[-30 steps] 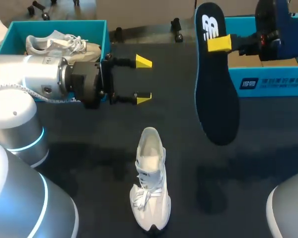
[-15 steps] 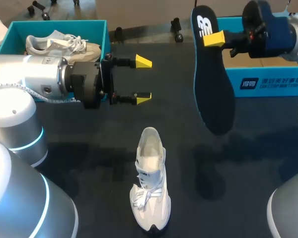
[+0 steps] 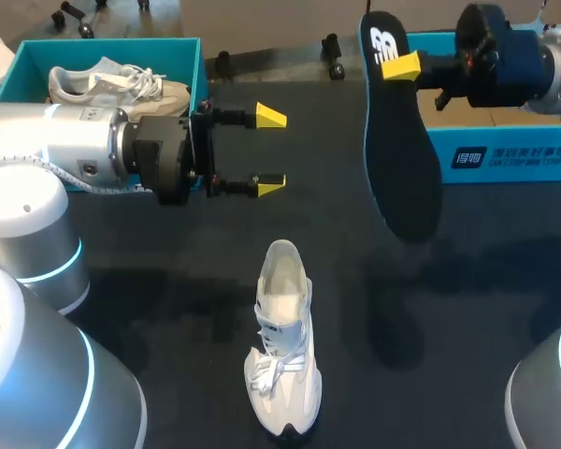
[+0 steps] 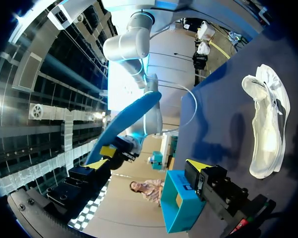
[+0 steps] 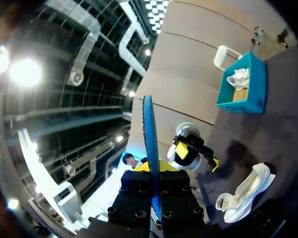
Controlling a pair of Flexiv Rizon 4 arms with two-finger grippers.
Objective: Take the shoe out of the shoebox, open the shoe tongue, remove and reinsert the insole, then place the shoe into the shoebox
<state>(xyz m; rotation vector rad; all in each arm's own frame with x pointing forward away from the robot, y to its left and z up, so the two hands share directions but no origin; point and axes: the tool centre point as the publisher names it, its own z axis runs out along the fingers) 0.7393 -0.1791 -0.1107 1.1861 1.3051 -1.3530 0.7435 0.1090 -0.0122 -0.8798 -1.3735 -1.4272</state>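
The white sneaker [image 3: 282,346] stands on its sole on the dark table [image 3: 168,281], near the middle. Its toe points to the near edge and its open heel to the far side. It is well apart from both grippers.

The right gripper [image 3: 395,67] comes in from the far right, and its fingers are clamped on the dark blue insole [image 3: 402,140] close to the insole's far end. The insole hangs over the table just left of the right shoebox [image 3: 505,154], its long face turned up toward the head camera. In the right wrist view the insole [image 5: 148,144] stands edge-on between that gripper's [image 5: 154,171] two fingers. The sneaker [image 5: 246,196] lies well ahead, and the left gripper [image 5: 198,156] is beyond the insole.

The left gripper [image 3: 269,150] hangs over the table to the far left of the sneaker. Its fingers are spread wide and hold nothing. From the left wrist, the gripper [image 4: 146,163] shows the same wide gap, the sneaker [image 4: 265,129] lies off to one side, and the raised insole [image 4: 129,119] is ahead.

Behind the left arm, the left shoebox [image 3: 37,51] holds a second sneaker [image 3: 112,82].
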